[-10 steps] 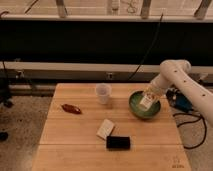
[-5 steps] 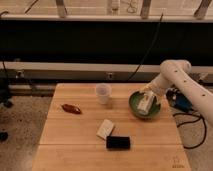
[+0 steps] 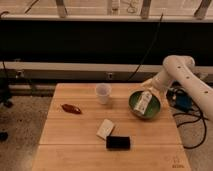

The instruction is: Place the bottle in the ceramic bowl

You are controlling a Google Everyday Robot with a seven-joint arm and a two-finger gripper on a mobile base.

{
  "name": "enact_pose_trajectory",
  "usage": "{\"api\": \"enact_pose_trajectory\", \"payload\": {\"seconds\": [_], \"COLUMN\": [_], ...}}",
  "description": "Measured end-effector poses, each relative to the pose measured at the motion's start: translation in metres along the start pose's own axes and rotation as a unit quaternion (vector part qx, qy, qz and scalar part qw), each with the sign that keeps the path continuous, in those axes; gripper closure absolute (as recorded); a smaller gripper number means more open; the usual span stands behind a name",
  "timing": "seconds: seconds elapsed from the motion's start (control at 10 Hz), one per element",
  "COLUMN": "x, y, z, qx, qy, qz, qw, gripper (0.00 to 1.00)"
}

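We found the green ceramic bowl (image 3: 145, 105) on the right side of the wooden table (image 3: 75, 135), and we took it as our landmark. The bottle (image 3: 144, 101), pale with a label, lay tilted inside the bowl, its lower end near the bowl's front wall and its upper end toward the back rim. The gripper (image 3: 148, 90) hung just above the bowl's back rim at the top of the bottle, on the end of the white arm (image 3: 182, 75) that reached in from the bowl's right; whether it gripped the bottle or had let go we could not tell. To the left of the bowl stood a translucent plastic cup (image 3: 103, 93), apart from it. Farther left of the bowl lay a small reddish-brown object (image 3: 71, 108). In front of the bowl and to its left we saw a white packet (image 3: 105, 128), and just beside that, nearer the table's front edge, a flat black object (image 3: 118, 142).
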Motion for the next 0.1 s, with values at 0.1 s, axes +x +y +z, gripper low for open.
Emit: {"api": "enact_pose_trajectory", "payload": {"seconds": [0.1], "x": [-0.0022], "y": [0.0009], "z": [-0.0015], "qx": [-0.002], "qy": [0.000], "qz": [0.001], "qw": [1.0000], "gripper": [0.20]}}
